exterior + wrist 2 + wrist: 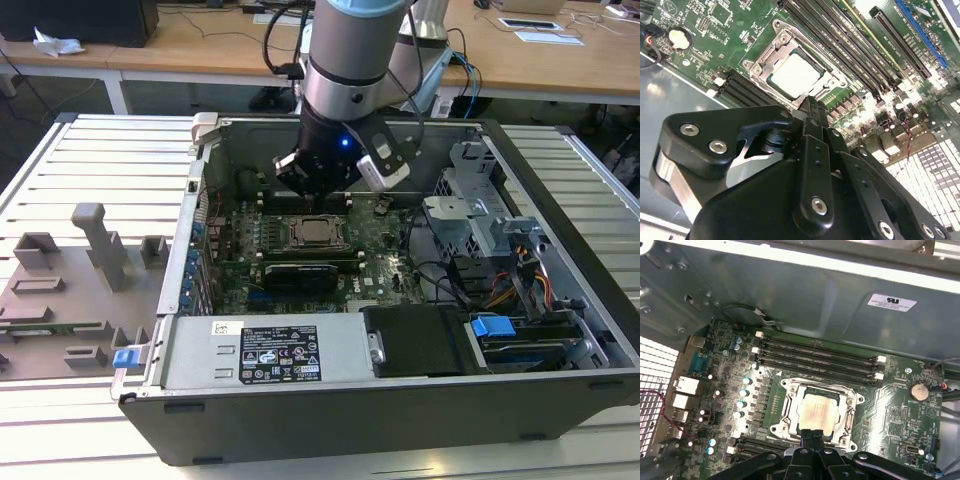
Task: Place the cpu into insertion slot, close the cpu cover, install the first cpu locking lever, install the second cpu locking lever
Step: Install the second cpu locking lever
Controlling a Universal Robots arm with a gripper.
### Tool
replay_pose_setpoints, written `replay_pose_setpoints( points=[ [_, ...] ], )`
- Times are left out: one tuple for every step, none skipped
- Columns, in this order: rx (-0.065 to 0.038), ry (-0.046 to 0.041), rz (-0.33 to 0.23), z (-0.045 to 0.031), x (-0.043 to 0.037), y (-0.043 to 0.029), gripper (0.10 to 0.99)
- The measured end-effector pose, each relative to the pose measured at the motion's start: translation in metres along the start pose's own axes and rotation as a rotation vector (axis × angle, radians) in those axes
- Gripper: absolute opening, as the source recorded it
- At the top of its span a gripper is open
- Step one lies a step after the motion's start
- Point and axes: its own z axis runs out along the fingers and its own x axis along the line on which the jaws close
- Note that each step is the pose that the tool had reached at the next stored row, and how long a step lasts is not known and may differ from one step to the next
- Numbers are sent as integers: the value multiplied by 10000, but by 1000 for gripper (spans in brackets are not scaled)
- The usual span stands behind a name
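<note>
The cpu (312, 232) lies flat in the insertion slot (312, 248) on the green motherboard, its silver top showing in both wrist views (796, 75) (820, 409). The cpu cover (790, 407) (762, 64) lies down around it, framing the chip. My gripper (322, 203) hangs inside the computer case just above the socket's far edge. Its two black fingers (808, 436) are pressed together with nothing between them, and their tips (810, 106) sit at the rim of the cover. I cannot make out the locking levers clearly.
Long black memory slots (815, 352) flank the socket. A coin battery (918, 391) sits nearby. The case walls (190, 250), a black card (300, 275), a power supply (270, 355) and a drive cage with cables (500, 260) surround the board. A grey fixture plate (70, 290) lies at the exterior view's left.
</note>
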Motion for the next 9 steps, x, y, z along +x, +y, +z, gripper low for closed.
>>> replay_pose_setpoints(
  points=[
    [1,0,0,-17,0,3,106],
    [0,0,-1,-36,1,7,106],
    [1,0,0,-49,1,10,106],
    [1,0,0,-57,1,11,106],
    [1,0,0,-64,2,12,106],
    [0,0,0,-72,2,14,106],
    [1,1,0,-81,2,16,106],
    [1,0,0,-93,2,18,106],
    [0,0,0,-101,2,20,106]
  ],
)
